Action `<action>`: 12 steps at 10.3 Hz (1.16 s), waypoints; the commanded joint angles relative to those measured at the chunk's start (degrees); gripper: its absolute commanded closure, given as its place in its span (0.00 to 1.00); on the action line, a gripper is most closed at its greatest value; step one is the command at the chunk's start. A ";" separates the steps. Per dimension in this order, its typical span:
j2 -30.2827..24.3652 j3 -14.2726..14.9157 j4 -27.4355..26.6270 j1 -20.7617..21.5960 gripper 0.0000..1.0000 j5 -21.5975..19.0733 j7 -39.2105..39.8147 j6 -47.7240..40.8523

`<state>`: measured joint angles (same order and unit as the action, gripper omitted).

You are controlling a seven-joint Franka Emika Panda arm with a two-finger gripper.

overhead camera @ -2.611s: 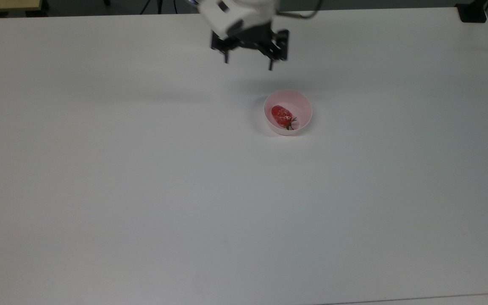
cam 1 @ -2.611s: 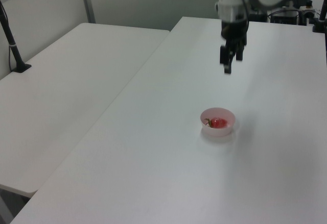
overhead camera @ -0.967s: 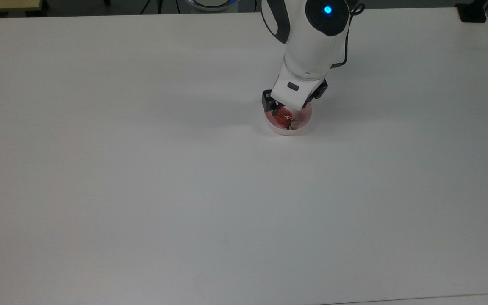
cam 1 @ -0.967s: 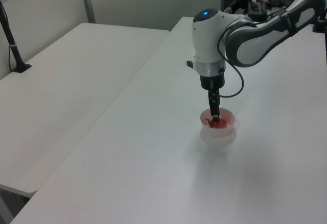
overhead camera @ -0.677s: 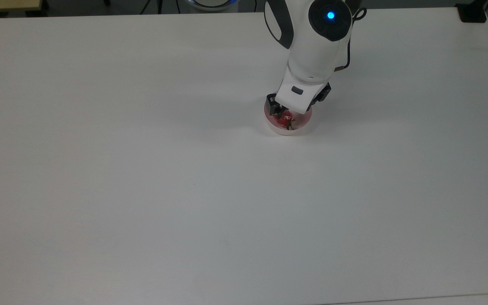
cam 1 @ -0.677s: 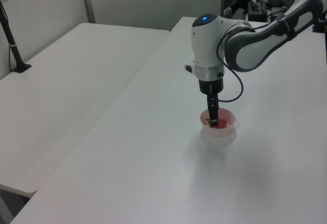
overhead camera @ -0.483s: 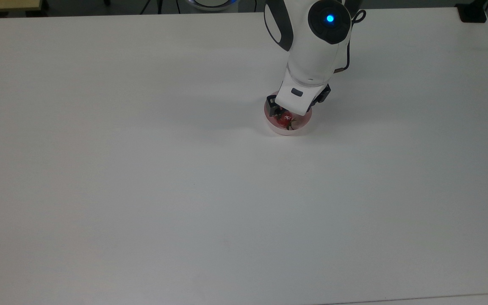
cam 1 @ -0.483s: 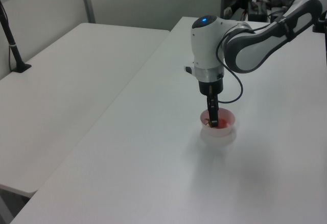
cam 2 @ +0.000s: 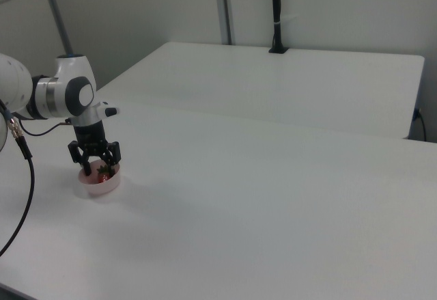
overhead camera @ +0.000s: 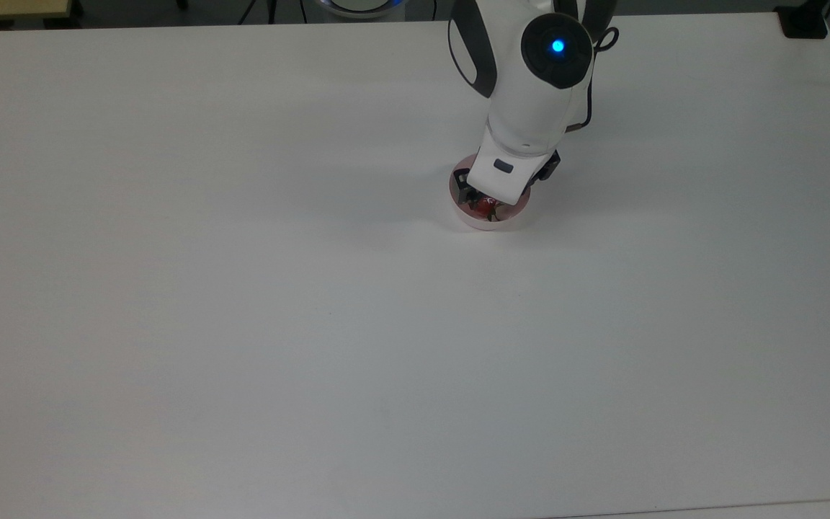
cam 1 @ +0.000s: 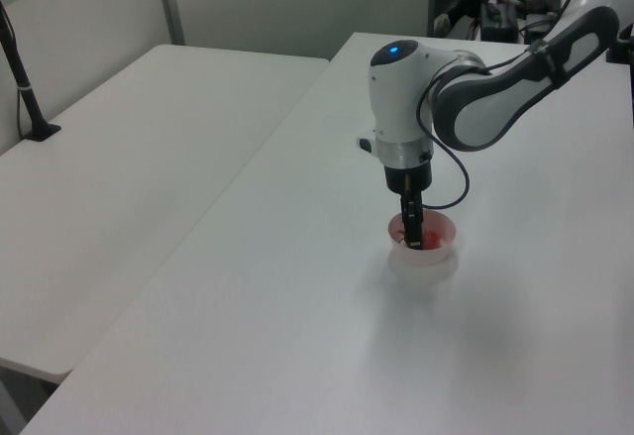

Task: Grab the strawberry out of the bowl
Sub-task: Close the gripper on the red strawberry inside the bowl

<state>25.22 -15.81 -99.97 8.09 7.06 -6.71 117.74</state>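
The pale pink bowl (overhead camera: 478,222) (cam 1: 437,258) (cam 2: 100,188) stands on the white table. Inside it lies the red strawberry (overhead camera: 485,207) (cam 2: 104,172), its green stem toward the top view's lower right. My gripper (overhead camera: 488,201) (cam 1: 410,241) (cam 2: 100,169) points straight down into the bowl. It is open, with one dark finger on each side of the strawberry, as the right view shows. My white wrist covers the far half of the bowl in the top view.
The white table (overhead camera: 314,324) stretches wide around the bowl. A second white table (cam 1: 149,158) stands beside it across a narrow gap. A black pole (cam 1: 22,78) rises from that table's far edge.
My gripper travelled from high over the far side of the table down into the bowl. Over the last second it sank a little lower around the strawberry.
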 commanded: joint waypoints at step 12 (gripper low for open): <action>-6.92 -0.10 -0.40 -2.64 0.58 0.77 0.82 -3.82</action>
<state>22.39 -15.80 -99.24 5.78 7.87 -6.71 117.42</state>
